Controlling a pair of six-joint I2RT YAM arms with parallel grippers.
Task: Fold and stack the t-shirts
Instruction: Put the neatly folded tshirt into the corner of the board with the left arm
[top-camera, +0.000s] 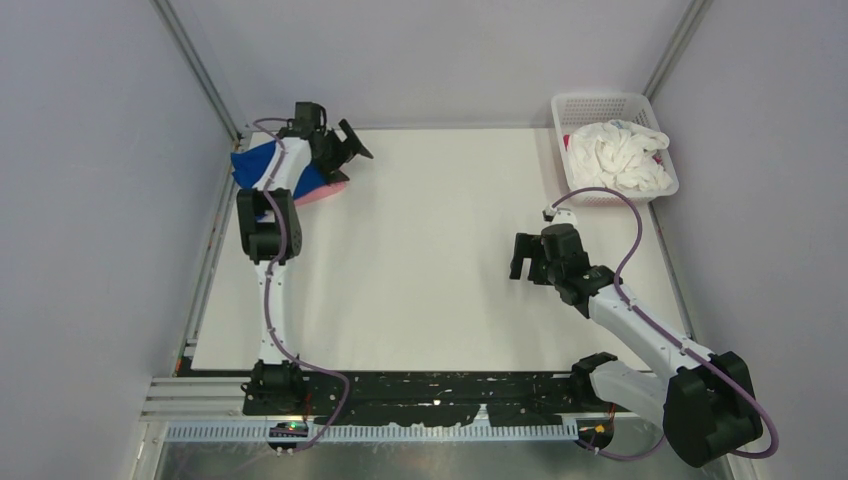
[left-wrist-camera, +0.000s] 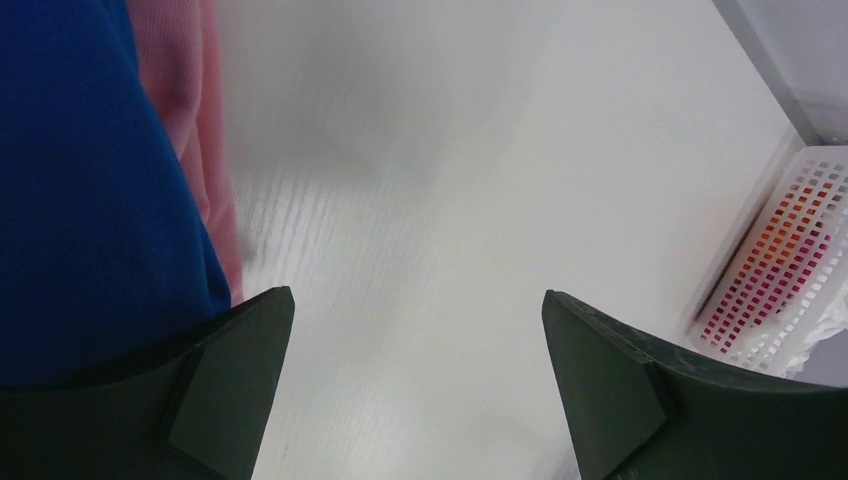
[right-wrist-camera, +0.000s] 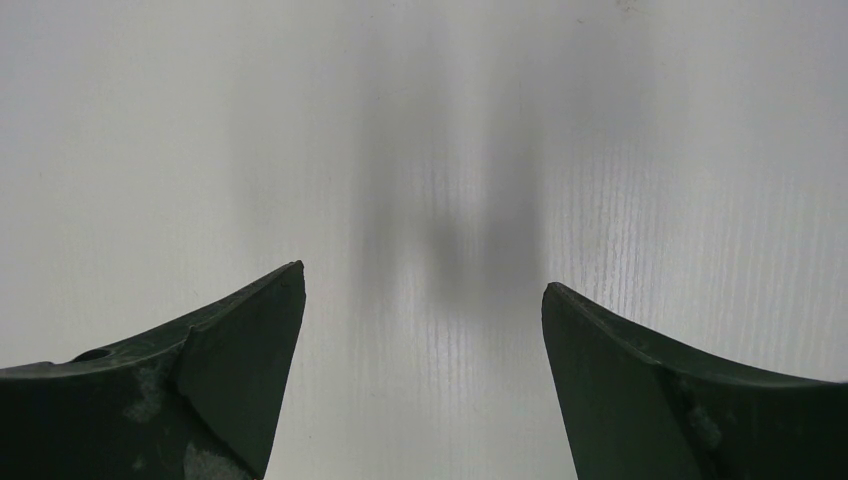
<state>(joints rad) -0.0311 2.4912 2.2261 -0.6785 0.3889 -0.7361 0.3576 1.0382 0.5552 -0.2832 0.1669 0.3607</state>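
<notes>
Right gripper (top-camera: 528, 268) hangs wide open over the table (top-camera: 430, 250), holding nothing. Further back, the left gripper (top-camera: 350, 152) is spread open too, just beside the blue t-shirt (top-camera: 262, 165) in the far-left corner, with the pink t-shirt (top-camera: 325, 193) peeking out under it. Basket (top-camera: 600, 105) sits far right.

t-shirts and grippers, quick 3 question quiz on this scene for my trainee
1. True or false: the blue t-shirt lies over the pink t-shirt, near the far left corner of the table.
2. Fill the gap: the white mesh basket stands at the table's far ____ corner.
3. What is the right gripper holding?
A) a blue sleeve
B) nothing, its jaws stand open over bare table
C) a mug

Key: 1 true; 2 right; 3 B
</notes>
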